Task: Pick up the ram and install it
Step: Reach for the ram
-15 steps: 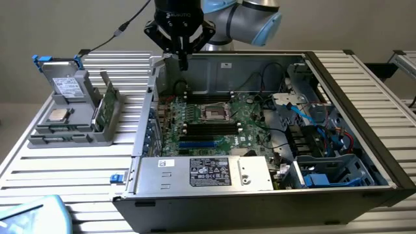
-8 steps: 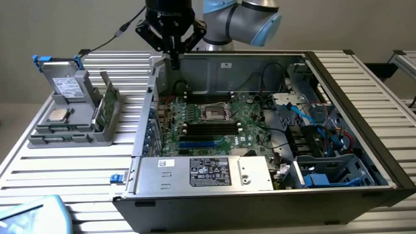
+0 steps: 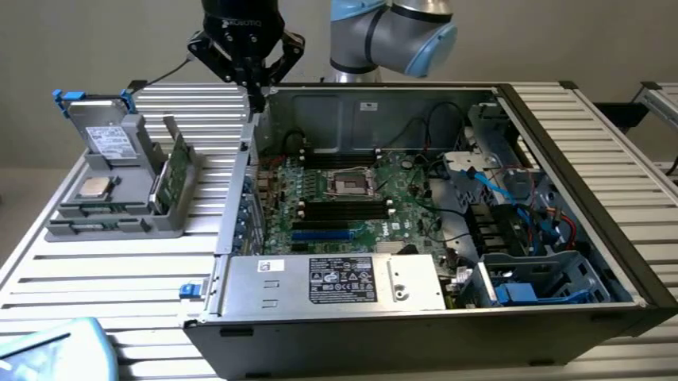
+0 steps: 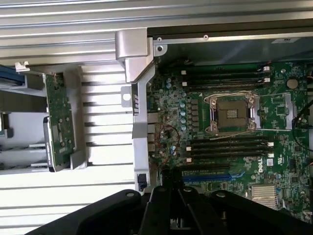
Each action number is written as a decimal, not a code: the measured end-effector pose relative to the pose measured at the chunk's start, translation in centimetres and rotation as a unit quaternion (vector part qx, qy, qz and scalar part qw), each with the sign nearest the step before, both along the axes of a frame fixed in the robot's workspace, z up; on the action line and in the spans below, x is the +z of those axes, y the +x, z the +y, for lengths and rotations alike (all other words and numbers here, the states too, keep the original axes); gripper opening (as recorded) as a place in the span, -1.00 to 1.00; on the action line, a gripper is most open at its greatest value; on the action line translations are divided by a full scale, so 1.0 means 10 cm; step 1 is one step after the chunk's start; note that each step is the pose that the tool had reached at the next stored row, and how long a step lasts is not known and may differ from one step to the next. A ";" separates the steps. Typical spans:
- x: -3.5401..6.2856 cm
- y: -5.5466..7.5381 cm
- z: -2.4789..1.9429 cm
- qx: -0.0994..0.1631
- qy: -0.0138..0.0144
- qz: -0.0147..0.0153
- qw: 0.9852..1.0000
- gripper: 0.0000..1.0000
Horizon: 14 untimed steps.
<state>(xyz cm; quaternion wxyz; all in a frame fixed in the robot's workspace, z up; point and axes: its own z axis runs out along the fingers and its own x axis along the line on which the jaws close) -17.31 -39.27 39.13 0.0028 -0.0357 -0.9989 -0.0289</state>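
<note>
End effector hangs pinched shut, empty, over the computer case wall; you'll find the ram on edge in the gray holder on the table beside it, long axis running along that wall

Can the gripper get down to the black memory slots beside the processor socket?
Probably yes: the case is open on top, nothing seems to lie across the memory slots, and the gripper hangs above its edge.
</note>
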 end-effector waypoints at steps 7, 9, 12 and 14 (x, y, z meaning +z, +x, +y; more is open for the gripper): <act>-0.032 -0.32 0.016 0.000 0.001 0.001 1.000 -0.79; -0.049 -0.41 0.019 0.000 0.001 0.001 1.000 -0.79; -0.077 -0.54 0.023 0.000 0.001 0.001 1.000 -0.79; -0.098 -0.64 0.025 0.000 0.001 0.001 1.000 -0.79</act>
